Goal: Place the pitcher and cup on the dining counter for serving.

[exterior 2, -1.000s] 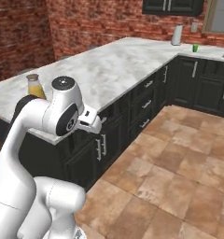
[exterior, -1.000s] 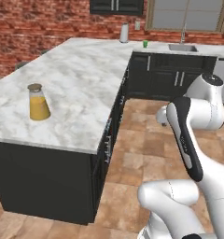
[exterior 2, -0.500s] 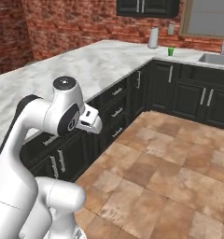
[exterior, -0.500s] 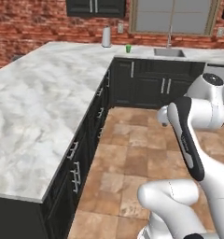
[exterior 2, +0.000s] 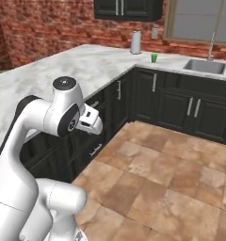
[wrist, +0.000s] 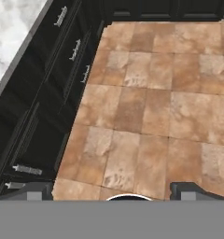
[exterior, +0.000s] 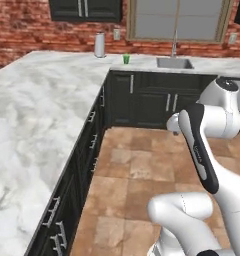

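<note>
Released and empty, claw [wrist: 111, 189] hangs over brown floor tiles [wrist: 146, 102], far from small green cup [exterior 2: 154, 57] awaiting pickup beside the sink [exterior 2: 204, 66].

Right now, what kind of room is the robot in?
A kitchen, it looks like: there's a sink with a tap under a window, dark cabinets below a marble counter, and a brick wall.

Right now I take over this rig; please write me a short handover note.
Tool: open, holds nothing, pointed at the tiled floor.
Cup: on the kitchen counter near the sink, right of the paper-towel roll.
Pitcher: not in these views now.
Done: pitcher is on the dining counter.
Left: fetch cup, set it on the dining counter.
</note>
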You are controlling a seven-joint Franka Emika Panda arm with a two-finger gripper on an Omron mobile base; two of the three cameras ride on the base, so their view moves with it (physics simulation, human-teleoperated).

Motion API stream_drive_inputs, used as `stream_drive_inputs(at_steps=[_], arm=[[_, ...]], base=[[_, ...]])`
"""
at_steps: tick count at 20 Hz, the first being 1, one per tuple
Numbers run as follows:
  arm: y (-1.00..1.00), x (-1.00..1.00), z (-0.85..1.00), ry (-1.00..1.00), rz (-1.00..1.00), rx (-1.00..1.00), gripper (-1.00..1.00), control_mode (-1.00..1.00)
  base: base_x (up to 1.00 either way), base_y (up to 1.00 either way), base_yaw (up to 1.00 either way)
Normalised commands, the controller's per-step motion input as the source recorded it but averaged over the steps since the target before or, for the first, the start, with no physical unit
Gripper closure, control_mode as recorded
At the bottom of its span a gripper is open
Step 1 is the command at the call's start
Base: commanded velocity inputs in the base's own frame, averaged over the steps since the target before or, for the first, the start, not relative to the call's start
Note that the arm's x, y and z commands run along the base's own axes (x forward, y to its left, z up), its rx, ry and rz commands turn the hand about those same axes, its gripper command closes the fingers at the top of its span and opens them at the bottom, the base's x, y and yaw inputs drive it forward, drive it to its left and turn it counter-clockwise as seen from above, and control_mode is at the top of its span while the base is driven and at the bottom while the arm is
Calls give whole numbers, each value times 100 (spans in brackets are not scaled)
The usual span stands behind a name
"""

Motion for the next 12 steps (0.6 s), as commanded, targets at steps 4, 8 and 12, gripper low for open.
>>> stream_drive_inputs(at_steps=[4, 8, 12], arm=[[0, 0, 0, 0, 0, 0, -100, 100], [0, 0, 0, 0, 0, 0, -100, 100], [0, 0, 0, 0, 0, 0, -100, 100]], base=[[100, -13, -14], [100, -52, -11], [100, -19, -9]])
